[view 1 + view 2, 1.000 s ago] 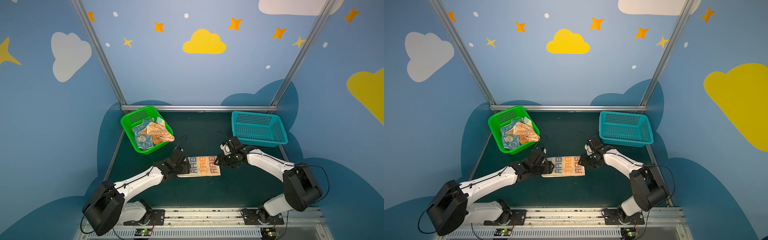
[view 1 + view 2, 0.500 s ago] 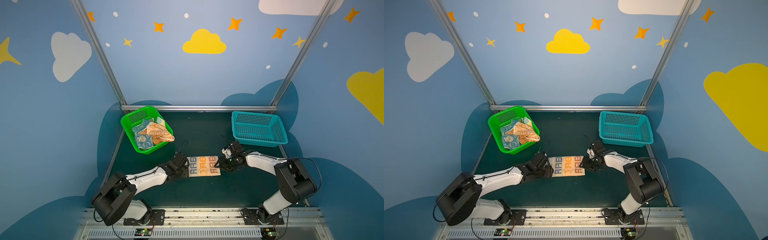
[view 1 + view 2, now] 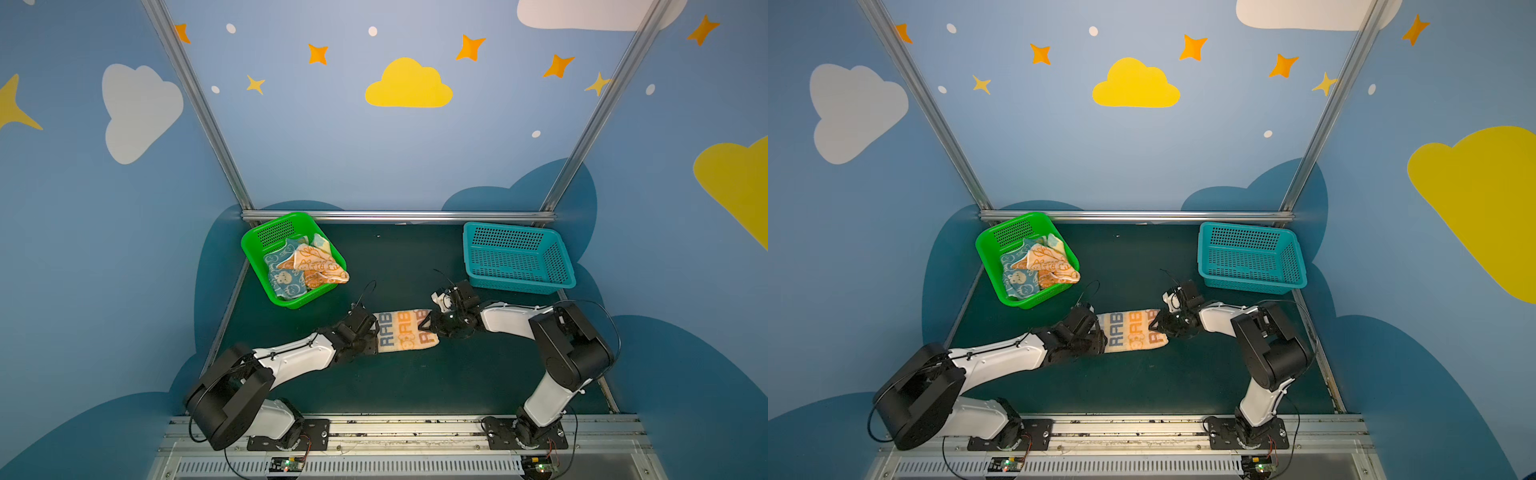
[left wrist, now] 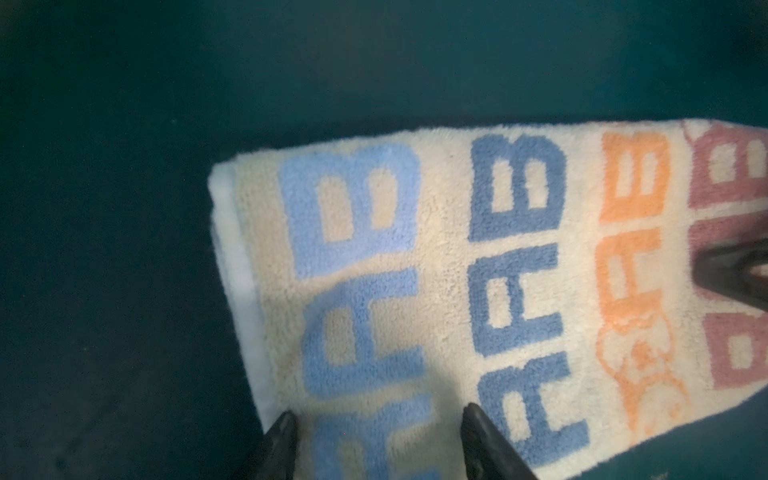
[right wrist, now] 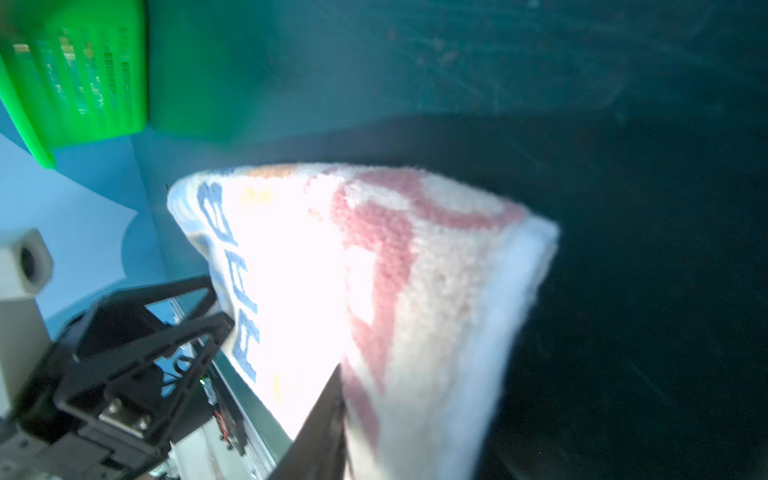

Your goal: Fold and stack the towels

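Scene: two robot arms meet over one folded towel (image 3: 405,332) on the dark green bench (image 3: 395,386), midway between two baskets.
Towel's place: flat on the bench at centre. It is well clear of the green basket (image 3: 274,235) at far left and the teal basket (image 3: 515,266) at far right.
Long axis: left to right, with the "RAB" rows running across the strip, so each short end faces one arm.
Left gripper (image 3: 372,340): at the towel's left end. In the left wrist view its two fingers stand apart over the cloth and pinch nothing.
Right gripper (image 3: 428,326): at the towel's right end, pinched on it. The right wrist view shows that end raised off the bench. One finger lies against the cloth and the other is hidden behind it.
Nearer arm: neither, as each has its own end. Only the right has a hold.
Direction that matters: from the right gripper, the rest of the towel lies to the left, toward the other arm.
Likely next move: a judgement only. Either the held end goes leftward over the strip to halve it, or the towel is lifted away rightward to the teal basket.
Waiting: loose towels (image 3: 309,266), orange and blue, heaped unfolded in the green basket. The teal basket holds none.
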`<state>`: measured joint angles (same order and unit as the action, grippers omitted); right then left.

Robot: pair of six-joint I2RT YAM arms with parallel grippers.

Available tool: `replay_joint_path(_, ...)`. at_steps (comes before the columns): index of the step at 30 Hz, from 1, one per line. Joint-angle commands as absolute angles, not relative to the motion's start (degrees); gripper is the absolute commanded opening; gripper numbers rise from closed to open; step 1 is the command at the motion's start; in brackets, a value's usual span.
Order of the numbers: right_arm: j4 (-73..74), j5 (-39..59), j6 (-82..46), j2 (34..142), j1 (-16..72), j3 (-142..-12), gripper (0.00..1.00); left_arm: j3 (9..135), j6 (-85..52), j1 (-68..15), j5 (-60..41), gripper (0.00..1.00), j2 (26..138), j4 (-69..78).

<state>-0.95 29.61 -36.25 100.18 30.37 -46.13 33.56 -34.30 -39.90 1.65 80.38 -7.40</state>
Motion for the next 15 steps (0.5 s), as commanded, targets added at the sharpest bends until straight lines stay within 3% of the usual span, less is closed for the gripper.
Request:
replay_joint_path(1,-4.02,25.14,-35.41,105.16,32.27,-45.52,0.19,32.06,-33.90,-39.68,1.05,0.62,84.06,-9.63)
replay_joint_path(4,-6.58,24.40,-33.34,105.05,33.00,-48.48,0.01,32.47,-33.90,-39.64,1.13,0.63,84.37,-9.32)
replay_joint_path(5,-7.69,24.05,-32.51,104.95,33.05,-49.56,0.00,32.68,-33.86,-39.64,1.22,0.65,84.39,-9.32)
replay_joint_path(8,-13.20,21.68,-29.72,104.61,33.05,-54.62,0.00,33.69,-33.70,-39.47,1.65,0.79,84.11,-9.30)
replay_joint_path(11,-20.10,18.41,-26.29,105.31,32.99,-61.13,0.00,34.74,-33.24,-39.29,1.80,1.00,82.77,-9.32)
replay_joint_path(15,-29.05,14.15,-21.36,107.73,32.08,-71.63,0.00,35.85,-32.36,-38.85,2.02,1.00,79.73,-9.07)
